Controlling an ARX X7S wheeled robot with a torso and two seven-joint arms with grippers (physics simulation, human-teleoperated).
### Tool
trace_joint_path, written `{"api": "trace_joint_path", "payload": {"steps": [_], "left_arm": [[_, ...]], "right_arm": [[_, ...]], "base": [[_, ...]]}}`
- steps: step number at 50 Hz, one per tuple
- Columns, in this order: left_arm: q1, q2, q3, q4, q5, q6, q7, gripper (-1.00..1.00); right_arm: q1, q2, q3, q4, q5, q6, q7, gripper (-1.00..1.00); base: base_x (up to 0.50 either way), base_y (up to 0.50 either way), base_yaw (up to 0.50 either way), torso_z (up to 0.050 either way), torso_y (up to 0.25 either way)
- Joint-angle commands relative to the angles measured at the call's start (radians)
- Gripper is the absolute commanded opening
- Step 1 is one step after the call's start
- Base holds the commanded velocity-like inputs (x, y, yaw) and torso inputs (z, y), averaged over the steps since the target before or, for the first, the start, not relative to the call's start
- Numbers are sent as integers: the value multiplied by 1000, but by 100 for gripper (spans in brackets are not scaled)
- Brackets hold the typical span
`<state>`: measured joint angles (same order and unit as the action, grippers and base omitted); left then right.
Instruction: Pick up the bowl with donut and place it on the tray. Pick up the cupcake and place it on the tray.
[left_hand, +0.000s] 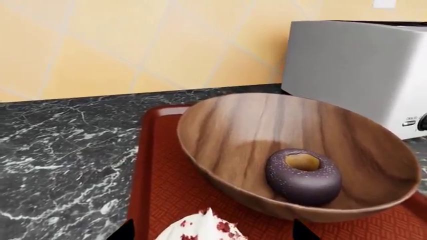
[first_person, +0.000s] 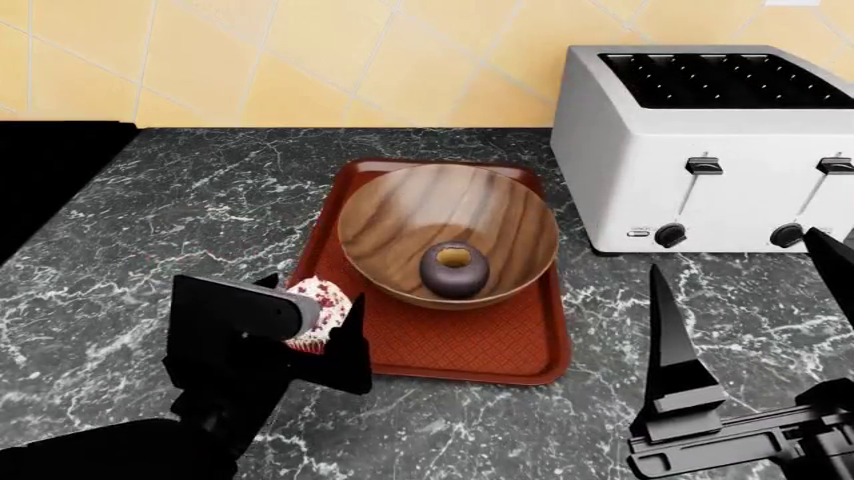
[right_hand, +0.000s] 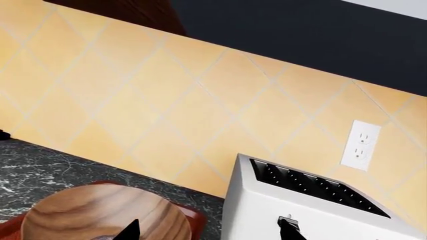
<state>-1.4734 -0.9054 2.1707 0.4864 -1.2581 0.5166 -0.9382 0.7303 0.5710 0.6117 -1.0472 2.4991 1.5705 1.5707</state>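
A: What does the left wrist view show?
B: A dark marble counter (left_hand: 60, 145), yellow tiles, a toaster (left_hand: 363, 70). The bowl (left_hand: 293, 155) with the donut (left_hand: 303, 176) sits on the tray (left_hand: 170, 190).

A: And the head view?
B: The left gripper (first_person: 324, 322) is open around the cupcake (first_person: 318, 312), at the tray's near left edge. The right gripper (first_person: 754, 300) has its fingers spread wide, holding nothing.

A: Right wrist view?
B: Tiled wall, an outlet (right_hand: 360, 145).

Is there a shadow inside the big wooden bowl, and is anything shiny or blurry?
In the left wrist view, a soft dark shadow lies inside the bowl behind the donut, and the cupcake is cut off at the picture's edge. In the head view, the toaster looks evenly lit without strong glare. In the right wrist view, everything is sharp, with no blur.
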Motion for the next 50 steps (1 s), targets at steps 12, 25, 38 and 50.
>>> {"api": "trace_joint_path", "payload": {"steps": [12, 25, 38, 50], "left_arm": [[-79, -92, -22, 143, 72, -40, -63, 100], [-119, -193, -30, 265, 144, -56, -95, 100], [-134, -321, -28, 336, 203, -58, -103, 100], [-145, -449, -21, 392, 255, -64, -68, 100]], "right_arm": [[-5, 3, 23, 0, 19, 0, 0, 100], [-10, 12, 60, 0, 46, 0, 0, 100], [-38, 44, 194, 0, 144, 0, 0, 100], [-79, 77, 349, 0, 261, 0, 0, 100]], "base": [[0, 0, 0, 0, 0], [0, 0, 0, 0, 0], [0, 0, 0, 0, 0], [0, 0, 0, 0, 0]]}}
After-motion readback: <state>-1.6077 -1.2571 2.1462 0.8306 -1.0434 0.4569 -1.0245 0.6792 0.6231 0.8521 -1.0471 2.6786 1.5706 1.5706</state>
